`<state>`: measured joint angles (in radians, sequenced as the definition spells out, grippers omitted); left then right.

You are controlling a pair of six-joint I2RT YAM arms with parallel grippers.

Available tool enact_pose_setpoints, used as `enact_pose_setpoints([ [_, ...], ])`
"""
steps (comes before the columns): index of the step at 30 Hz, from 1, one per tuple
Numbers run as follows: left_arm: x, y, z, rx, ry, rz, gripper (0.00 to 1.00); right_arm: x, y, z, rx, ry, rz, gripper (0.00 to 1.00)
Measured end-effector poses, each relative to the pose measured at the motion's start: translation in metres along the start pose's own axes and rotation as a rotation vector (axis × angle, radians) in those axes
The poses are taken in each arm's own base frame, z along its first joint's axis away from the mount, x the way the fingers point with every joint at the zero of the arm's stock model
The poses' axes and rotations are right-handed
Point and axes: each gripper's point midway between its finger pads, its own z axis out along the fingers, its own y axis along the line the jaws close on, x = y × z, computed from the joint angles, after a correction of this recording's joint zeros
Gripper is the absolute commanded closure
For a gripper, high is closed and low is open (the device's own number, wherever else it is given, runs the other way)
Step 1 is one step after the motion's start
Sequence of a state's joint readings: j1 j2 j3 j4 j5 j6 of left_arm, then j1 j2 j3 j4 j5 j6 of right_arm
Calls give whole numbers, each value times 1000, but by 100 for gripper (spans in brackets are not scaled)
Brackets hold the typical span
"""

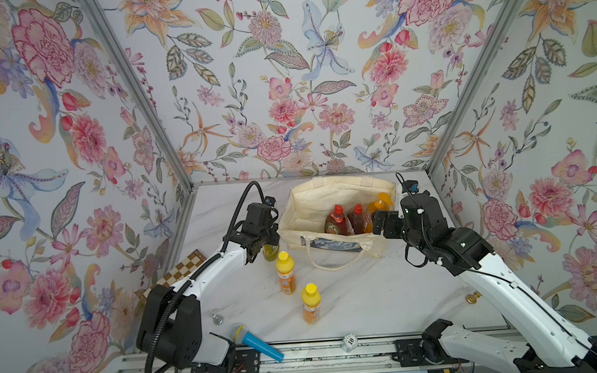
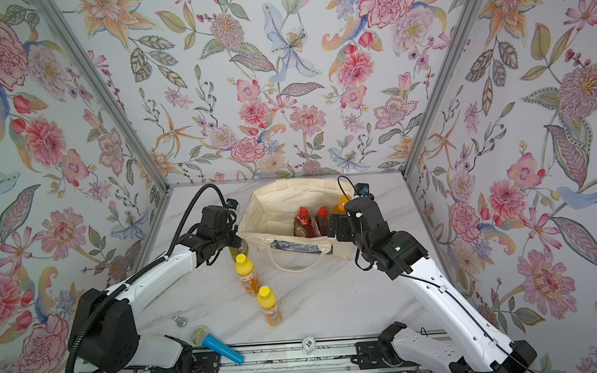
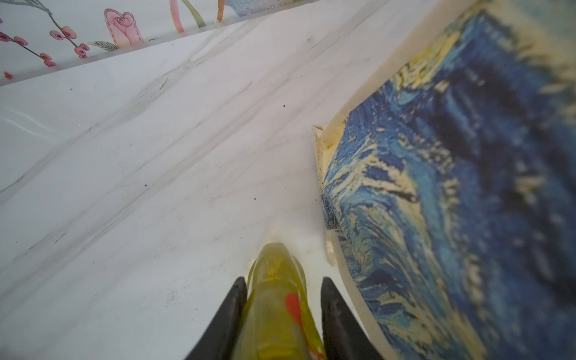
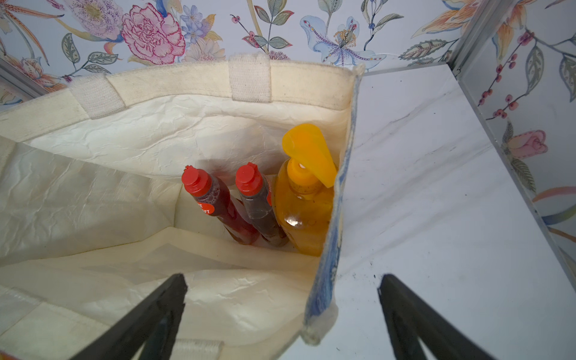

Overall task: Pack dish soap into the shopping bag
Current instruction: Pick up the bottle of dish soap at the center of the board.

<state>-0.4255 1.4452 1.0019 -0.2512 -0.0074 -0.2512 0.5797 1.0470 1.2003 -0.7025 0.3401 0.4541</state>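
Left pincer straddles the slim yellow-green plastic bottle on the marble tabletop; whether clamped, cannot tell. Right pincer gapes apart above the cream canvas tote.

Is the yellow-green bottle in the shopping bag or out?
Out: the yellow-green bottle stands on the table beside the shopping bag, straddled by the left tool.

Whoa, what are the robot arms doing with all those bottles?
They are packing dish soap into the shopping bag. The left gripper has its jaws around the slim yellow-green bottle, which stands on the table beside the bag; whether it grips yet is unclear. The right gripper hangs open over the bag's edge, holding nothing. Two dark red bottles and the orange pump bottle are inside already. Two yellow-capped bottles wait on the table.
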Motion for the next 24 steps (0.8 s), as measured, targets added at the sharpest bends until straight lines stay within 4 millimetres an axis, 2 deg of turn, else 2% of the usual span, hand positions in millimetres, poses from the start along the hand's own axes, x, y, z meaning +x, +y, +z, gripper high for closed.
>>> enact_pose_setpoints([
  [4,6,3,-7,-13,23,3,100,0,1,0,-3,1,0,1],
  [8,10,8,-20,-30,40,9,100,0,0,-1,-5,-2,1,1],
  [11,5,10,-39,-31,15,10,100,-1,0,-3,-8,-8,3,1],
  [16,-14,13,-82,-25,-71,2,100,-4,-3,-5,-2,-15,10,1],
  [24,-70,15,-164,6,-229,-23,100,-4,-13,-3,28,-8,19,1],
])
